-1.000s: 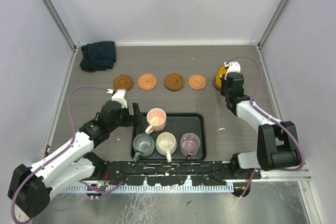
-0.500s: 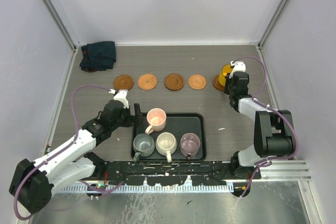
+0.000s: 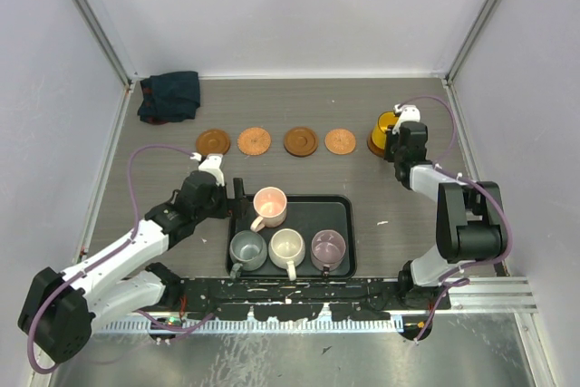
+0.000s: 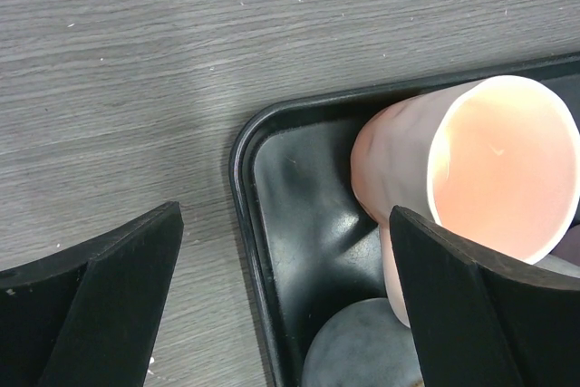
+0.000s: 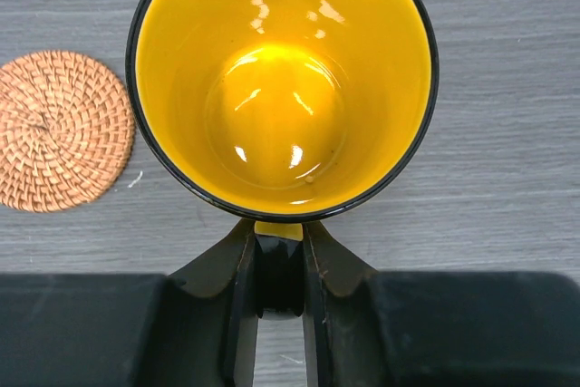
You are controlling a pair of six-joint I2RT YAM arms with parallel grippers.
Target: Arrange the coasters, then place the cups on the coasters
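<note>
You are pinching the handle of the yellow cup with your right claw, far right on the counter. Your left claw is hanging wide open by the pink cup.

No readable text, label, brand, number or sign appears on anything in these views.

A grey wood-grain tabletop lies under both claws. Plain, pale walls close it in beyond the right claw, to that claw's right, and to the left of the left claw. Slanting aluminium posts mark the far corners. A crumpled dark blue cloth sits well beyond the left claw. The light is soft and even. Behind both claws runs a brushed metal sheet, perhaps the floor.
</note>
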